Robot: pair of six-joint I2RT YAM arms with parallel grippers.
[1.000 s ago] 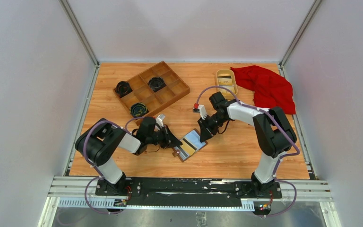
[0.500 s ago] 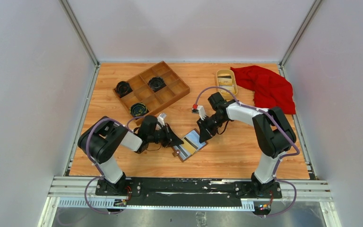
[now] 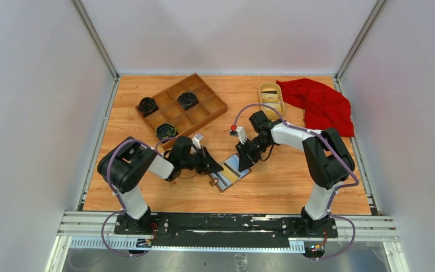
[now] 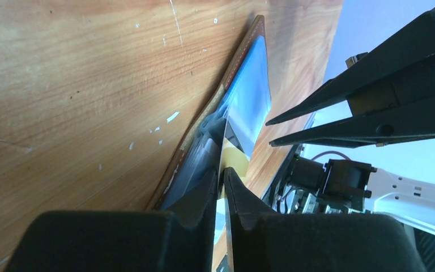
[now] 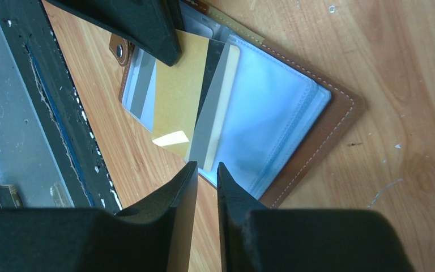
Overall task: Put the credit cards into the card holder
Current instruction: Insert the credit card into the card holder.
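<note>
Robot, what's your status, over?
Left gripper nearly shut at open card holder. Right gripper slightly open, empty. Yellow card lies on its pockets. Grippers crowd each other.

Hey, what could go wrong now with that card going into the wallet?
The yellow card looks only partly tucked into a clear pocket of the wallet; a push could jam it at the pocket edge. The wallet rests on the bare table, so it may slide. The left gripper and right gripper are close and might bump.

Stitched brown leather-like card holder (image 5: 340, 113), glossy clear plastic pockets (image 5: 266, 124), on matt, scuffed, white-flecked wood-grain table (image 5: 402, 56).
</note>
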